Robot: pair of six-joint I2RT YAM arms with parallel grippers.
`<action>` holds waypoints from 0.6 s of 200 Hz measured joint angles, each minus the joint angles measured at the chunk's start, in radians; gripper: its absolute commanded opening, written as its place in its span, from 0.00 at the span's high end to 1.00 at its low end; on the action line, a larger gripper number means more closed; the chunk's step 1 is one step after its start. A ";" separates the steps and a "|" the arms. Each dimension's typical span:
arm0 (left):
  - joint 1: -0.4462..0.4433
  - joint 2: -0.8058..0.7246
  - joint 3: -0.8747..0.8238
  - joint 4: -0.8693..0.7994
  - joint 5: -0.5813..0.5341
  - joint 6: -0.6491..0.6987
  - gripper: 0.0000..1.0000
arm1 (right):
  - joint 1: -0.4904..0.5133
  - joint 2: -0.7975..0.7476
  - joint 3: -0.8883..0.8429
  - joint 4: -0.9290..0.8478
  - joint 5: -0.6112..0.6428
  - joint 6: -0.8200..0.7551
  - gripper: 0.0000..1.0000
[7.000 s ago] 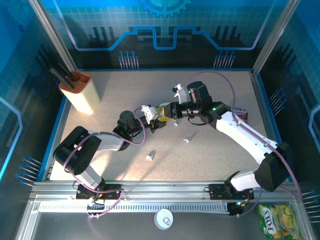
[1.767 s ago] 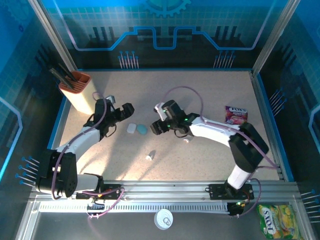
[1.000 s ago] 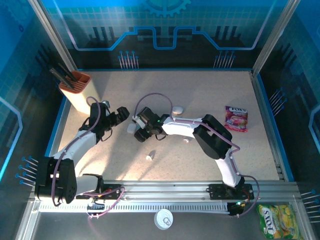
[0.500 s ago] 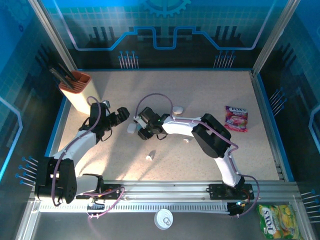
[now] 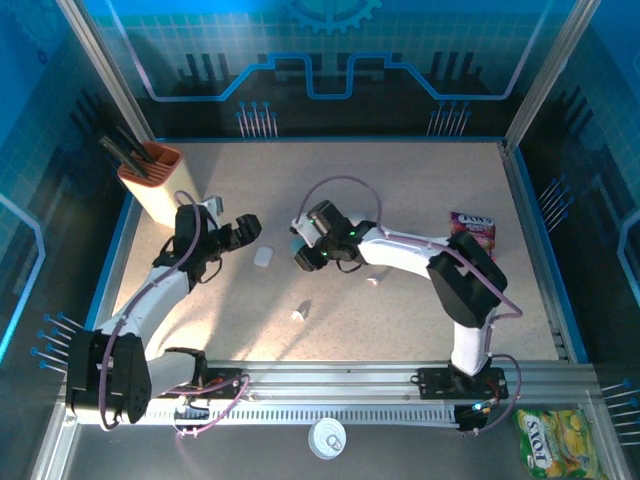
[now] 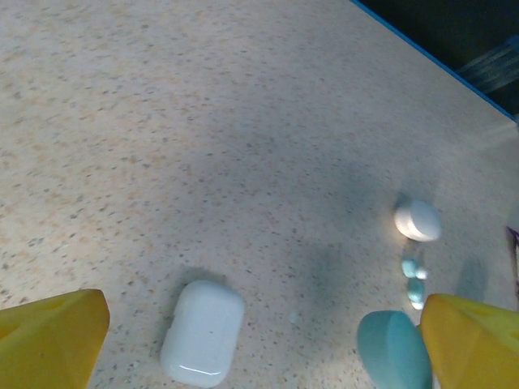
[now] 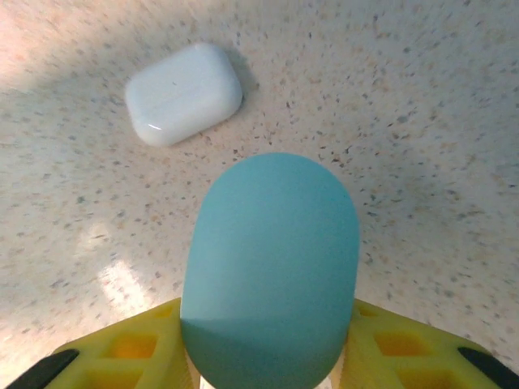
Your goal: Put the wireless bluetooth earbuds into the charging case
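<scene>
- An earbud (image 5: pixel 300 312) lies on the desk (image 5: pixel 420 330), nearest the near edge and about midway along it.
- A second earbud (image 5: pixel 374 281) lies a little farther in and to the right.
- A white case (image 5: pixel 263 257) lies flat left of centre, between the two grippers and touching neither.
- The right gripper (image 5: pixel 300 247) is clamped on a teal case (image 7: pixel 272 259), just right of the white case.
- The left gripper (image 5: pixel 238 234) has its fingers wide apart with nothing between them, just left of the white case.
- A snack packet (image 5: pixel 472 228) lies near the right edge.
- An orange holder (image 5: pixel 155 185) with dark tools stands near the far left corner.
</scene>
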 measured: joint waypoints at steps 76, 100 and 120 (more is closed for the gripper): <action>-0.183 -0.095 -0.051 0.256 0.266 0.255 0.03 | -0.180 -0.325 -0.056 -0.139 -0.257 -0.128 0.63; -0.287 -0.091 -0.051 0.284 0.339 0.387 0.04 | -0.231 -0.394 -0.053 -0.218 -0.332 -0.173 0.63; -0.345 -0.071 -0.049 0.305 0.405 0.460 0.07 | -0.248 -0.420 -0.031 -0.307 -0.372 -0.222 0.63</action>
